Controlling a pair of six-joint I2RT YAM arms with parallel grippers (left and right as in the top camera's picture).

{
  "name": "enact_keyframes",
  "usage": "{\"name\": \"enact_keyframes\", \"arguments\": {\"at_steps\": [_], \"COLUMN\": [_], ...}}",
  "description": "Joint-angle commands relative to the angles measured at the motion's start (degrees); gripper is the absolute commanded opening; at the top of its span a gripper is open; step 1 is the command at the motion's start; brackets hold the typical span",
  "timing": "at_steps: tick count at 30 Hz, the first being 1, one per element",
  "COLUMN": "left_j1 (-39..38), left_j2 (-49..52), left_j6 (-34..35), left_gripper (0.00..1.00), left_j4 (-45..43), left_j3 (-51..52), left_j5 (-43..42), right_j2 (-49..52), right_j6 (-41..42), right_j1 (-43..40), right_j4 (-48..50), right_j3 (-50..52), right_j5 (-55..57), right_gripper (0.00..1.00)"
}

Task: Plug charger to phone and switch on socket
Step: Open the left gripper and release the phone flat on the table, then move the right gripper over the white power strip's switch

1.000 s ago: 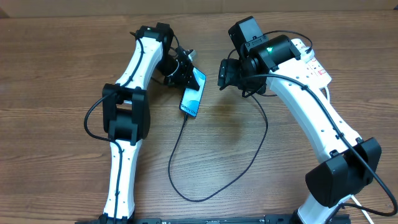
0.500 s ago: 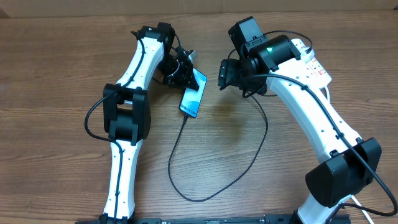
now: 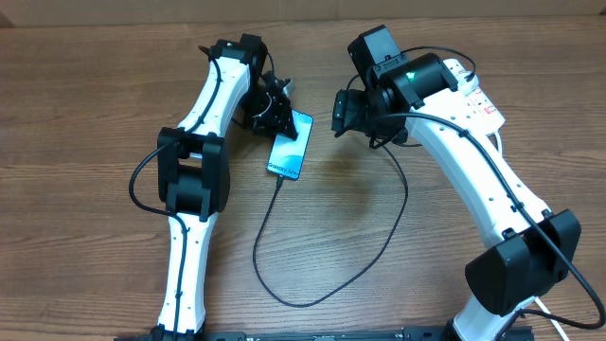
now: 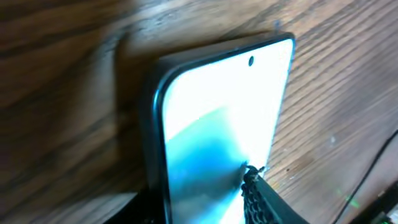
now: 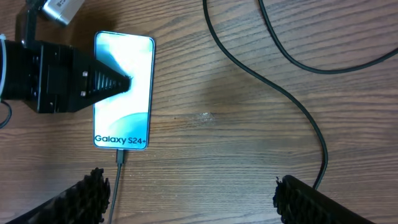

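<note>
Lying flat on the table (image 3: 95, 95), the phone (image 3: 289, 150) has the cable (image 3: 258, 248) plugged into its bottom edge.
Left gripper (image 3: 279, 118) reaches over the phone's top half, grip unclear; right gripper (image 5: 186, 183) wide apart, empty; power strip (image 3: 478, 99) well apart, right.

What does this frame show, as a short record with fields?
phone: flat on the table, screen up, lit
cable: tip in the phone's bottom edge; other end hidden under the right arm
socket: far right, partly covered by the right arm; switch unreadable
left tool: one finger over the screen; grip unclear
right tool: open, empty, beside the phone
</note>
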State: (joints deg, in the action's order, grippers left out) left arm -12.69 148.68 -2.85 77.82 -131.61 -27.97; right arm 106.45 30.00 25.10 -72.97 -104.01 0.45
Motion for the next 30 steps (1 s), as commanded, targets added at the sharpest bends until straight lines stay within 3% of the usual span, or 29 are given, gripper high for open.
{"name": "enact_keyframes", "arguments": {"at_steps": [1,13,18,19,20,28,30], "left_j1": [-0.15,0.02,0.90,1.27,1.49,5.25,6.12], "left_j2": [0.09,0.02,-0.44,-1.14,-1.53,-16.35,-21.05], "left_j6": [0.76,2.56,3.89,4.68,5.07,9.31,9.33], "left_gripper": [0.39,0.59,0.61,0.61,0.62,0.63,0.72], "left_j4": [0.20,1.49,2.12,2.34,2.51,1.03,0.52], "left_j3": [-0.11,-0.13,-0.31,-0.66,-0.87,-2.08,-2.08], "left_j5": [6.14,10.56,10.56,10.54,10.47,10.56,10.58], "right_j2": [-0.04,-0.02,-0.02,-0.04,-0.02,-0.04,-0.04], "right_j6": [0.22,0.24,0.26,0.26,0.28,0.00,-0.02], "right_j1": [-0.48,-0.48,-0.50,-0.76,-1.01,-11.41,-14.95], "right_j4": [0.11,-0.31,-0.42,-0.28,-0.17,-0.15,0.94], "right_j3": [-0.24,-0.24,-0.24,-0.24,-0.24,-3.96,-4.39], "right_j5": [1.03,0.98,1.03,1.01,0.94,-2.45,-2.14], "right_gripper": [0.88,0.89,0.89,0.90,1.00,1.00,1.00]}}
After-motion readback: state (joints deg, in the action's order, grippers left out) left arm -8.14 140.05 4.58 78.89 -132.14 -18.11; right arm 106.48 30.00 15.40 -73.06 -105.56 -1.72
